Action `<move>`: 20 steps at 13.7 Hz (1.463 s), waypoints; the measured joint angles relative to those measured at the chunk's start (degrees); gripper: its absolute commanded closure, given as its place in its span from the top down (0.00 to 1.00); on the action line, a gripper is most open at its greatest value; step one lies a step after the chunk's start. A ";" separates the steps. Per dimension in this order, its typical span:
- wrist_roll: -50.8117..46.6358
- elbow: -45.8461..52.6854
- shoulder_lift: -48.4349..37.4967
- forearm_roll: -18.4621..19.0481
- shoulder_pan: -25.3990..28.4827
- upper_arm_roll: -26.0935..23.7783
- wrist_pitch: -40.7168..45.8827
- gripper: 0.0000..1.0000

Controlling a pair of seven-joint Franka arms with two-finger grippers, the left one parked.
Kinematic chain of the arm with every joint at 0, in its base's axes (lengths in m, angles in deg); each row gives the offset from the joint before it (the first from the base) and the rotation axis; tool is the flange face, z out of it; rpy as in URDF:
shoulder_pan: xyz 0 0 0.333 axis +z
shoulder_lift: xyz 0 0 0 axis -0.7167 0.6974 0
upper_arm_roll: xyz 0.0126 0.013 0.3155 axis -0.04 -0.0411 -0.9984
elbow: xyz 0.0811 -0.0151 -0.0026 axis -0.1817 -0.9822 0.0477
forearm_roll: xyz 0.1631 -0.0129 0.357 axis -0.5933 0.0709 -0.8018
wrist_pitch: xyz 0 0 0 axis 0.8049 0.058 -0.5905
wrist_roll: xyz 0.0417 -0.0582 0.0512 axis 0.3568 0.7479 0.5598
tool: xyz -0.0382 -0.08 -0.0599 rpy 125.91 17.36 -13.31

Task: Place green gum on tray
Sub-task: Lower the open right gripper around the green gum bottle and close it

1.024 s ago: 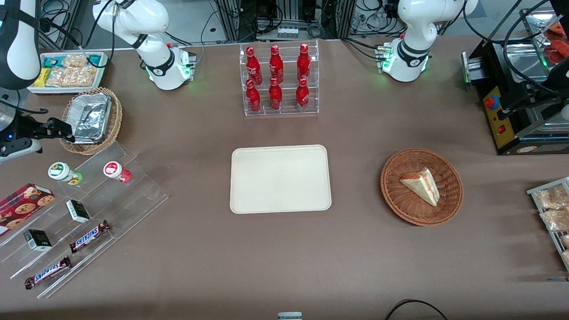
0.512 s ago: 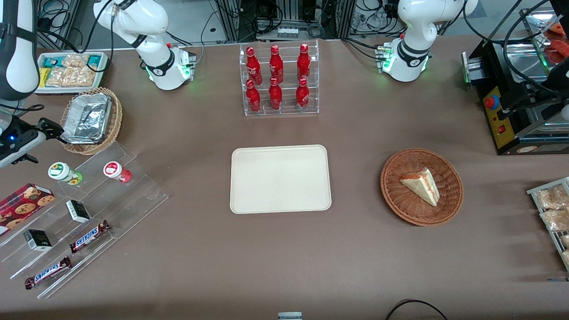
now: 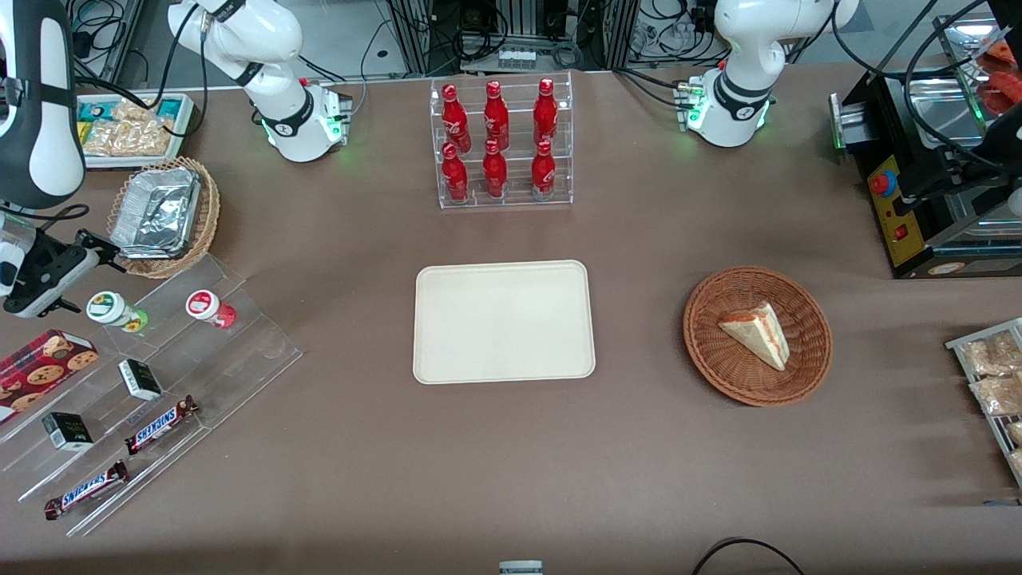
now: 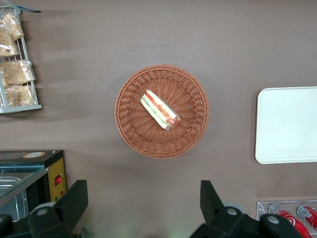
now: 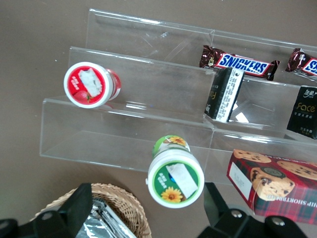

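The green gum (image 3: 112,309) (image 5: 176,177) lies on the top step of a clear acrylic display stand (image 3: 152,383) at the working arm's end of the table, its white lid with a green sunflower label facing up. My gripper (image 3: 92,251) (image 5: 146,194) hovers open just above it, slightly farther from the front camera, with the fingers (image 5: 79,203) spread wider than the lid and nothing between them. The cream tray (image 3: 503,267) (image 4: 287,148) sits bare at mid-table.
A red gum bottle (image 3: 209,307) (image 5: 91,85) lies beside the green one on the next step. Lower steps hold Snickers bars (image 3: 160,425) and small black boxes (image 3: 140,379), and a cookie box (image 3: 40,369) is on the green gum's step. A wicker basket with a foil tray (image 3: 164,214) stands close to the gripper.
My gripper has moved nearer the front camera, away from the foil basket and closer to the green gum. The gum and tray have not moved.
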 measured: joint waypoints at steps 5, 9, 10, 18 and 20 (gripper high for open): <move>0.59 0.00 2.16 0.00 -1.07 0.03 -3.13 1.00; 0.64 0.00 4.08 -0.37 -1.59 0.06 -4.98 1.00; 0.64 0.01 4.51 -0.63 -1.71 0.06 -5.46 1.00; 0.64 0.03 5.76 -0.81 -1.85 0.06 -6.68 0.00; 0.64 0.07 5.74 -0.83 -1.85 0.06 -6.61 0.00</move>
